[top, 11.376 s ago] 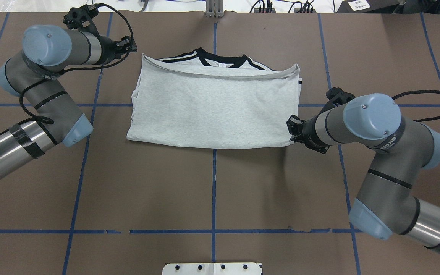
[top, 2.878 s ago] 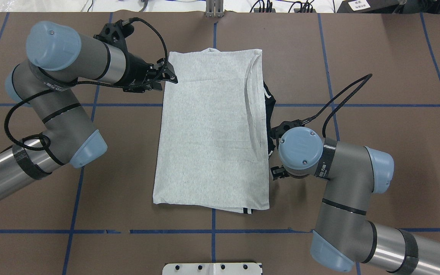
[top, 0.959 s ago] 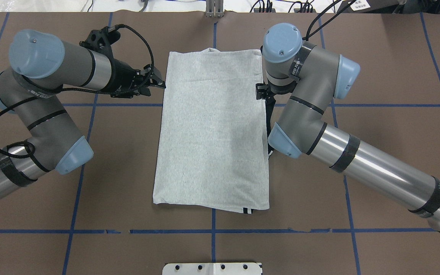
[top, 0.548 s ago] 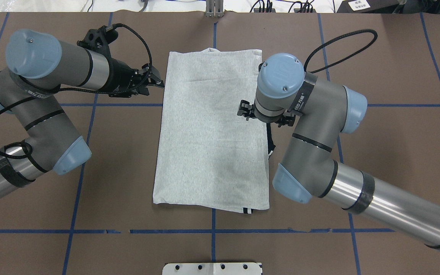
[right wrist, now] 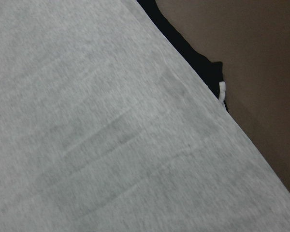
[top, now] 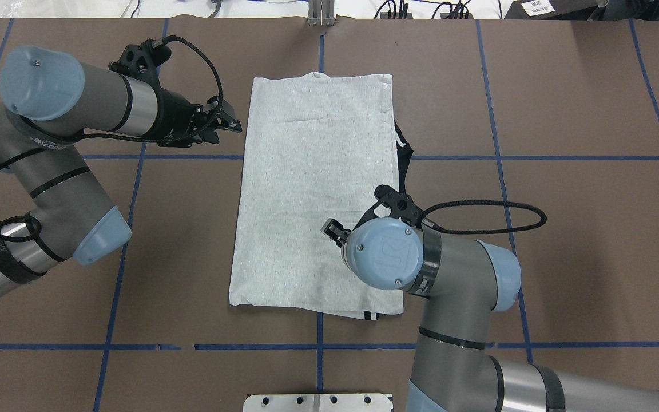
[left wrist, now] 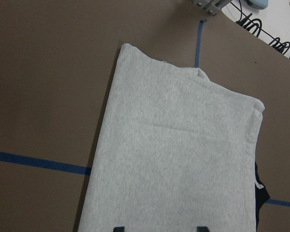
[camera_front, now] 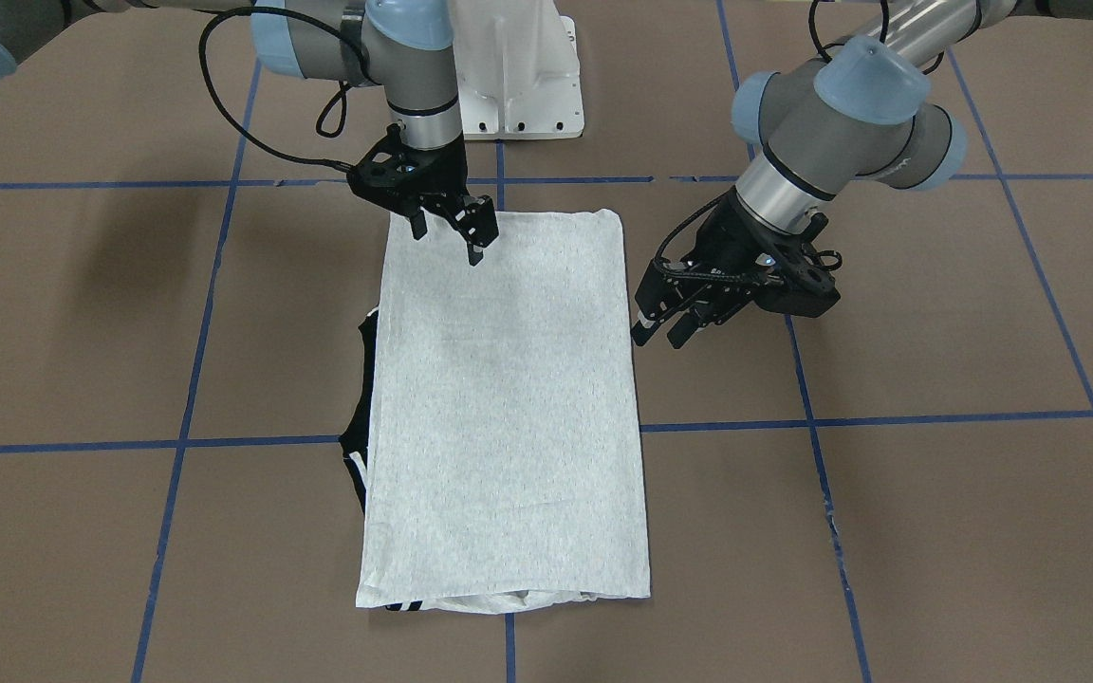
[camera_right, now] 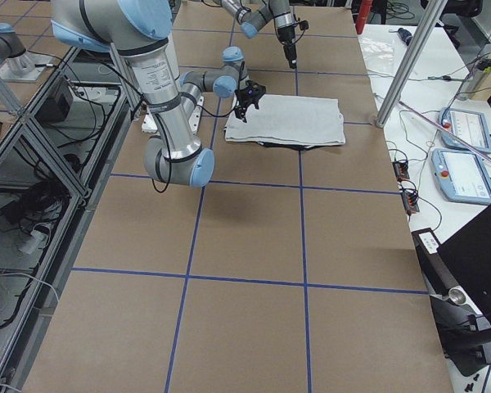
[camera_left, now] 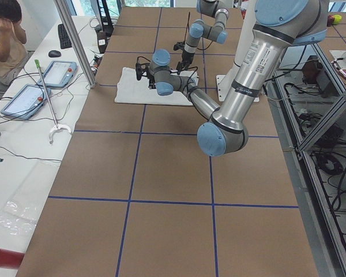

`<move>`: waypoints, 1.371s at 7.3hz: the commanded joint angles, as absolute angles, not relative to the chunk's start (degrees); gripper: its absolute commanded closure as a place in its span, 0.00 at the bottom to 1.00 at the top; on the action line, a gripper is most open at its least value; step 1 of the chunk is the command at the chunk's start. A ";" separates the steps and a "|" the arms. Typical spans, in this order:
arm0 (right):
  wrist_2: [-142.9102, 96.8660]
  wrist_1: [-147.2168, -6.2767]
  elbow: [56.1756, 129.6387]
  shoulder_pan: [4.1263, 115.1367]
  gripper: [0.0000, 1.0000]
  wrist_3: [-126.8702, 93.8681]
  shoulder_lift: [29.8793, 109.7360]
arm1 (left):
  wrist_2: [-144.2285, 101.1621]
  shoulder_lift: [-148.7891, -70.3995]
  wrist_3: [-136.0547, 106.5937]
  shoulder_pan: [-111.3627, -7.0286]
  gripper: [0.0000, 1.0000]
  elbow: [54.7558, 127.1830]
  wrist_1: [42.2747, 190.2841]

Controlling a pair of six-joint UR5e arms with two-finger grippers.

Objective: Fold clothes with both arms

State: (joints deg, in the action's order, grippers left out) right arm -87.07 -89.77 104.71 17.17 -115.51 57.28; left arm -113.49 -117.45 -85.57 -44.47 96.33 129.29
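table [top: 564, 257]: a brown top with blue tape lines is seen, and everything is carried on it.
t-shirt [top: 318, 200]: it is laid flat in the middle of the table, folded into a long grey strip. its short ends are turned to the robot's edge and to the far edge. only the plain grey side is shown, and no print can be seen.
left arm [top: 66, 103]: it is reached in from the left edge of the table, toward the far half of the strip.
right arm [top: 449, 274]: it is bent over the near right part of the strip.
left gripper [camera_front: 660, 332]: its fingers are spread and nothing is held. it is seen just beside the strip's left long edge, not touching it.
right gripper [camera_front: 447, 237]: its fingers are spread and nothing is held. it is hung over the strip's near end, close to the right corner. whether the cloth is touched cannot be told.
collar [top: 404, 151]: a bit of black is poked out from under the strip's right long edge.
step: the sides are judged to be folded in already. a grip for the end-to-end fold is being set up.
next move: two corners of one short end should be pinched, one by each gripper, with all layers caught. then that end should be lifted evenly and laid on the other end.
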 commanded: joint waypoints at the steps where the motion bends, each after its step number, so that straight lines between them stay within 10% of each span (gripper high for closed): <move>1: -85.52 -89.65 106.26 14.07 0.01 -121.19 59.94 | -113.55 -116.55 -85.70 -44.47 0.41 98.16 129.29; 8: -85.69 -87.19 106.44 11.52 0.08 -122.96 64.42 | -113.38 -115.93 -85.96 -44.38 0.41 99.23 129.29; 10: -85.69 -87.19 106.26 11.43 0.32 -122.87 64.16 | -113.38 -115.84 -86.04 -44.47 0.41 99.93 129.20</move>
State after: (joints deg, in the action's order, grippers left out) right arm -85.69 -87.19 106.37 11.50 -122.94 64.25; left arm -113.34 -115.93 -85.99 -44.41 99.41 129.26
